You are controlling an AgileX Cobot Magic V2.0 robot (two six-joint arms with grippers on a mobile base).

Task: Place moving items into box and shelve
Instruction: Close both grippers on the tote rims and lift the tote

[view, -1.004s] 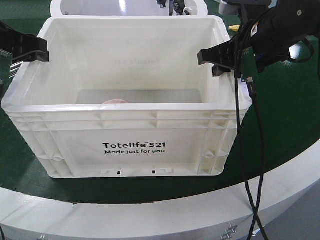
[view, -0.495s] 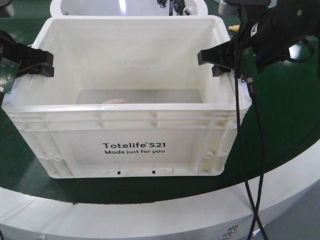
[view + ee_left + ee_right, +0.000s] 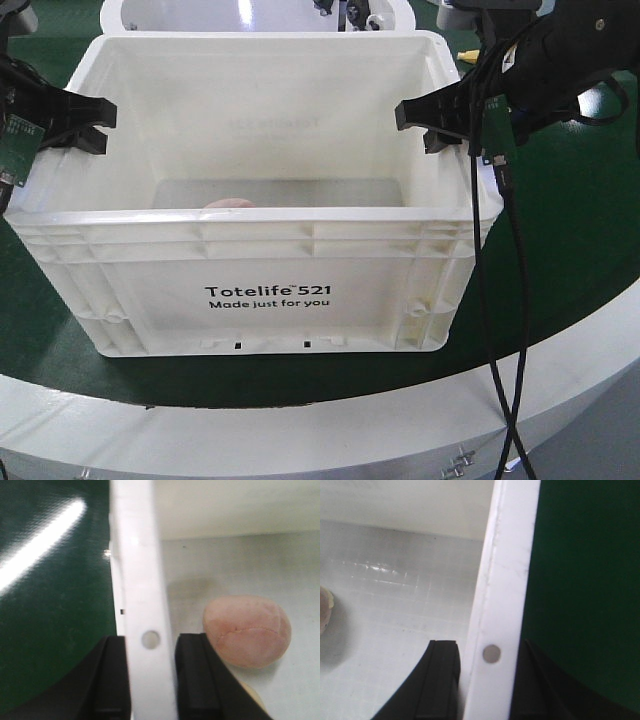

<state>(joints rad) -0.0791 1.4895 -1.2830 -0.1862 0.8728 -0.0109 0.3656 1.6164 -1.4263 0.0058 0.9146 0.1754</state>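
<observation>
Left tool (image 3: 98, 127) straddles the left wall of the box (image 3: 270, 290). In the left wrist view the tool (image 3: 152, 675) has one dark finger (image 3: 112, 677) outside that wall and the other inside it. The jaws are narrowed to about the thickness of the rim (image 3: 142, 580). Whether they already squeeze the rim cannot be told.

This placement reads as a lifting hold. With the load inside, the box must next be carried to a shelf, and a thin wall is what a narrow tool can clasp.

Just inside the left wall, on the box floor towards the front, lies one moving item (image 3: 247, 630). It is a rounded brownish-pink lump, apart from the tool's inner finger. From the front only its top shows over the near rim (image 3: 228, 203).

At the right wall of the box the right tool (image 3: 420, 128) mirrors the first, one finger inside and one outside, beside a small hole in the rim (image 3: 505, 580). In the right wrist view the tool (image 3: 490, 680) is just as narrow. A thin pale gap seems to show by the inner finger, so its grip also cannot be judged. Opposite holds would keep the box level when raised.

The green bench (image 3: 580, 250) carries the box.

Counted: two tools with two fingers each, one box, and at least two moving items in view. A pale sliver at the left edge of the right wrist view is probably one of these items.
</observation>
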